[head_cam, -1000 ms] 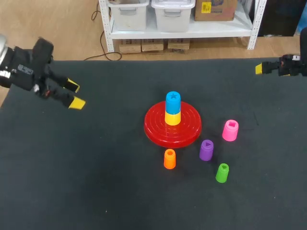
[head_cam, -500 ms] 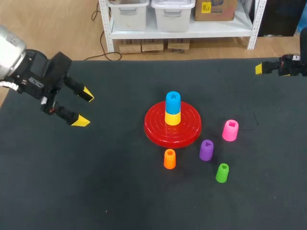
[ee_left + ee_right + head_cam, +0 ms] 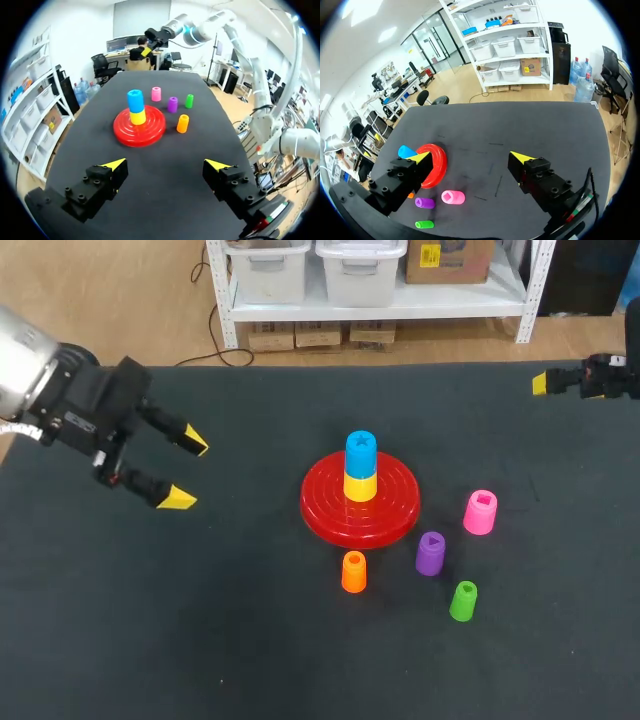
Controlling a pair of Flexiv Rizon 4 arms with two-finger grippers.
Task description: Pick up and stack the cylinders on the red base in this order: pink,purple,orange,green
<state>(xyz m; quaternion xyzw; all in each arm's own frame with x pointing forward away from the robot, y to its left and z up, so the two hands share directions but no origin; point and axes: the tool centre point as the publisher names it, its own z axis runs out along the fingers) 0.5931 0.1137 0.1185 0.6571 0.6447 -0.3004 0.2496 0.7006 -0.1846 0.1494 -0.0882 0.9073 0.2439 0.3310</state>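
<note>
At the middle of the dark, matte tabletop (image 3: 250, 640) sits the red base (image 3: 392, 512), a glossy plastic disc with ringed ridges. A yellow cylinder (image 3: 360, 486) stands on its centre, and a blue cylinder (image 3: 361, 451) sits on top with a star sunk in its crown.

Near the base's front and right rim stand four loose cylinders, upright and apart from one another. They are orange (image 3: 353, 572) with a round hole, purple (image 3: 430, 553) with a triangle recess, pink (image 3: 481, 512) with a square one, and green (image 3: 463, 601), whose top mark is too small to make out.

The left gripper (image 3: 187, 472) hangs wide open and empty above the tabletop, well left of the base. The right gripper (image 3: 471, 157) is mostly cut off at the head view's edge, with one yellow tip showing. Its wrist view shows its fingers wide apart and empty, one of them hiding most of orange and part of the base.
</note>
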